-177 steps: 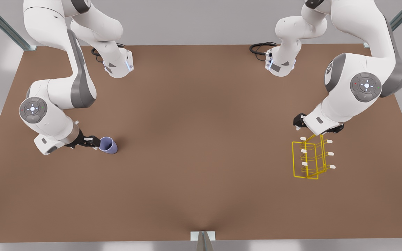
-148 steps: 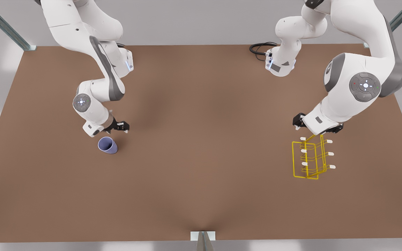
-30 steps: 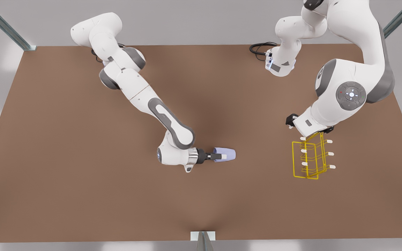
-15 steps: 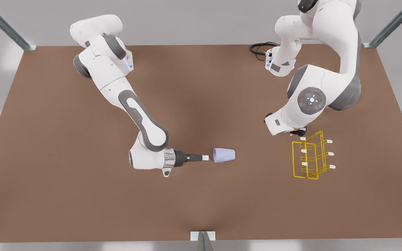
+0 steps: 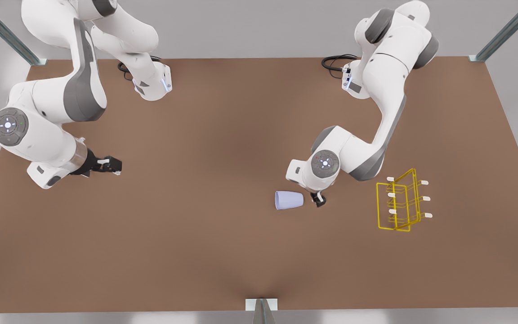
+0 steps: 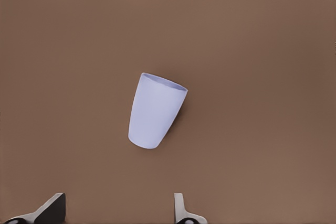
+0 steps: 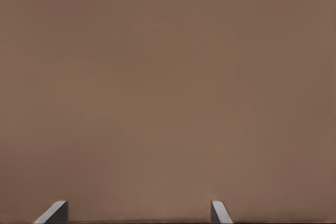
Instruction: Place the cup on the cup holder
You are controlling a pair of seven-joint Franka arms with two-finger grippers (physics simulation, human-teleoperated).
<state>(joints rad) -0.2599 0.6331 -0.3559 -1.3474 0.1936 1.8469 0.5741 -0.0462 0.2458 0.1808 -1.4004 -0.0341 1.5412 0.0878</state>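
Cup (image 5: 288, 200) pale lavender, tapered, handleless, lying on its side, left gripper (image 5: 318, 201) beside, both jaws wide, empty.

My cup (image 5: 288, 200) is small, pale lavender-blue, tapered and without handle. It lies on its side on the brown table (image 5: 223, 252), near the middle, with the wide mouth toward 9 o'clock in the front view. My left wrist view shows the cup (image 6: 155, 111) whole. The cup holder (image 5: 400, 202), a bright yellow thin-wire frame with short white-tipped pegs, stands upright at 3 o'clock from the cup, well apart from it.
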